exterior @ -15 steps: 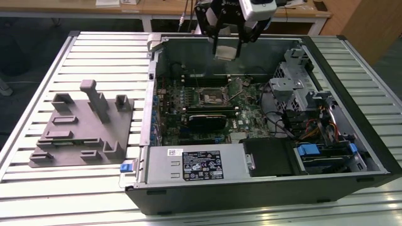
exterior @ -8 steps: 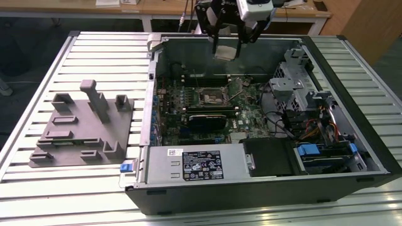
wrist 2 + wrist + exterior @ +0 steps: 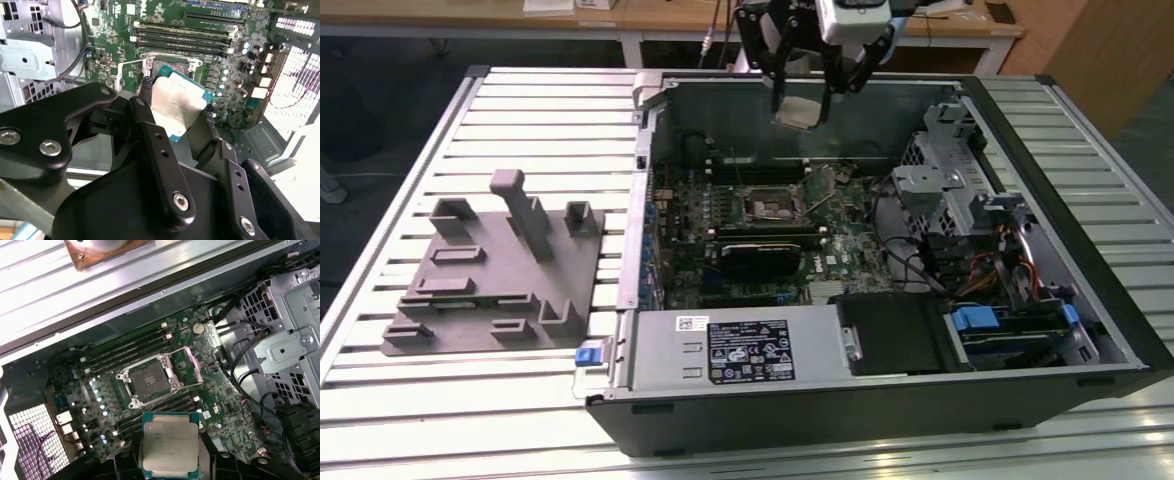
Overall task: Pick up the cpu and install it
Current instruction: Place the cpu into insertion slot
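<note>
— What is held by the fingers point(image 3: 150, 130)?

— The cpu point(image 3: 177, 105) is gripped between them. In the second wrist view the two black fingers are seen pressed against opposite edges of the chip, parted only as wide as the chip itself. Nothing else is touched.

— Where is the cpu found?

— In the exterior view it is seen hanging under the arm, above the far end of the open computer case point(image 3: 1067, 380) and well clear of the motherboard point(image 3: 854, 250) below.

— And in relation to the socket?

— In the first wrist view the socket point(image 3: 149, 381) is shown open, with its metal frame point(image 3: 192, 362) swung up at one side and the contact field exposed. The cpu is kept apart from it, and its silver top is turned toward that camera. A row of memory slots point(image 3: 165, 407) is seen between chip and socket.

— What else is laid out?

— A black card point(image 3: 758, 258) is mounted on the board near the socket. A grey moulded tray point(image 3: 480, 290) is set on the slatted tabletop point(image 3: 400, 420), at the exterior view's left of the case.
</note>
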You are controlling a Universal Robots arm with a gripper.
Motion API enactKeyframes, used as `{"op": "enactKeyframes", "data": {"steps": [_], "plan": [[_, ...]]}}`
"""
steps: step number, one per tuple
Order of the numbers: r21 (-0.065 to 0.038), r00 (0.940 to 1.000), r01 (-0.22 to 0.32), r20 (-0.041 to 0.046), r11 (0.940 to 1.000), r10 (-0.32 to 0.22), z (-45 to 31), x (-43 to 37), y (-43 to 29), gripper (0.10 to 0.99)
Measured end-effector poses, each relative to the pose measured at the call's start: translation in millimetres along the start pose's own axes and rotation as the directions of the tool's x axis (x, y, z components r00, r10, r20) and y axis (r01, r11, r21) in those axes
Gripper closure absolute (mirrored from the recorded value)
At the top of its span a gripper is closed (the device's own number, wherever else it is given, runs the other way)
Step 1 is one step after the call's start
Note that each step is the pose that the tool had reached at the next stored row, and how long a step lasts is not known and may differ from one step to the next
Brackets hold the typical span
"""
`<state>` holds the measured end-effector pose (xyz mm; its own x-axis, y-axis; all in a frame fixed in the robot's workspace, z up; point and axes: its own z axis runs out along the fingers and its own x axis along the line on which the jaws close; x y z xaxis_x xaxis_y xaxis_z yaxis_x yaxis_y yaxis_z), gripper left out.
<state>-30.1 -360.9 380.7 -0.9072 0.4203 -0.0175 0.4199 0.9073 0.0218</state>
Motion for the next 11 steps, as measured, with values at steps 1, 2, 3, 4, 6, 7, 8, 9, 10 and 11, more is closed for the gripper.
{"op": "enactKeyframes", "data": {"steps": [1, 2, 3, 4, 6, 7, 8, 9, 10, 11], "plan": [[0.0, 0.9999, -0.012, 0.0002, 0.9999, 0.012, 0.1, 0.0, 0.1, 0.553], [0.0, 0.9997, -0.023, 0.0005, 0.9997, 0.023, 0.2, 0.1, 0.2, 0.553], [0.001, 0.9994, -0.035, 0.0008, 0.9994, 0.035, 0.4, 0.2, 0.3, 0.553], [0.001, 0.9988, -0.048, 0.0012, 0.9988, 0.048, 0.6, 0.2, 0.3, 0.553], [0.001, 0.9973, -0.073, 0.002, 0.9973, 0.073, 1.0, 0.3, 0.5, 0.553], [0.002, 0.9962, -0.087, 0.0025, 0.9962, 0.087, 1.2, 0.3, 0.5, 0.553], [0.002, 0.9949, -0.101, 0.0028, 0.9949, 0.101, 1.4, 0.3, 0.6, 0.553], [0.002, 0.9936, -0.113, 0.0031, 0.9936, 0.113, 1.5, 0.4, 0.8, 0.553], [0.002, 0.9925, -0.123, 0.0034, 0.9925, 0.123, 1.7, 0.6, 1.1, 0.553], [0.002, 0.9909, -0.134, 0.0036, 0.9909, 0.134, 2.1, 0.6, 1.2, 0.553]]}}
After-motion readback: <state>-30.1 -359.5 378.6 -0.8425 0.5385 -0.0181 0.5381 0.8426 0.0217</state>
